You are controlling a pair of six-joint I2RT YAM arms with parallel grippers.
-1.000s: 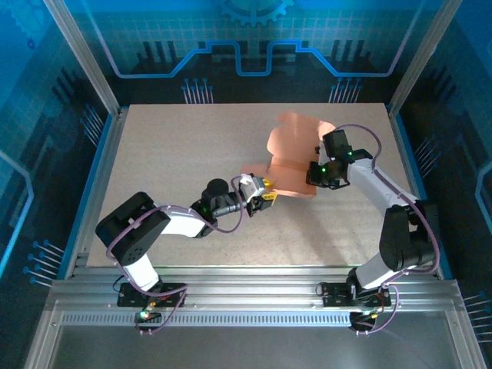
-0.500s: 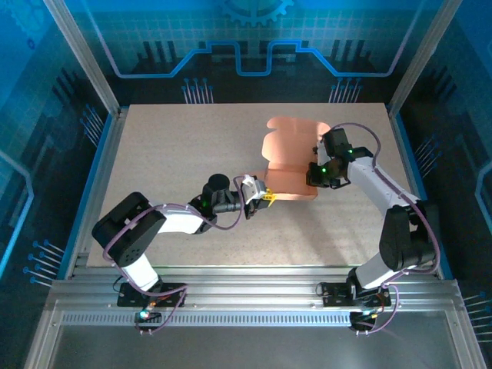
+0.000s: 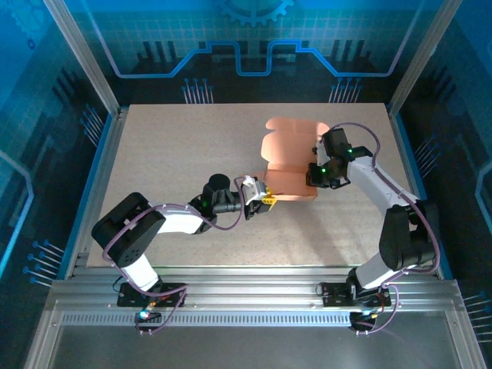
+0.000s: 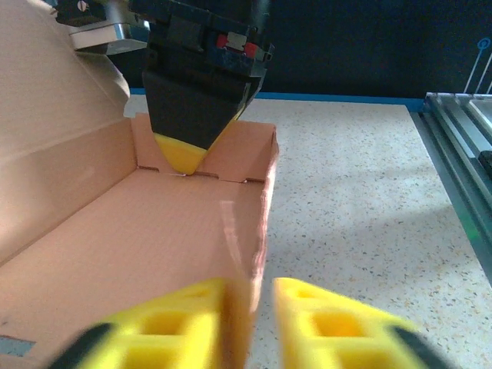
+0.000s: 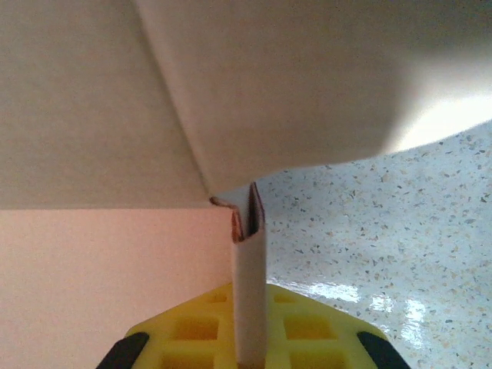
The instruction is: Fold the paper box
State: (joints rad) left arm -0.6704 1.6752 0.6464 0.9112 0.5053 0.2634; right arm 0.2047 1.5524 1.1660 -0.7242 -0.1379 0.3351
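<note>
The paper box (image 3: 288, 157) sat right of centre on the bench (image 3: 177, 154), maybe halfway done: low walls up, lid panel lying open behind. Right claw (image 3: 314, 175) pinched an end flap tight. Left claw (image 3: 267, 198) was partly open, straddling a side wall. Tucking and closing were left, I'd guess.

This is a robotics lab cell: two robot arms (image 3: 181, 221) are bolted to an aluminium rail (image 3: 246, 296) beside a speckled surface (image 3: 169, 154). Metal frame posts (image 3: 83, 58) and blue circuit-patterned panels (image 3: 330, 27) enclose it.
</note>
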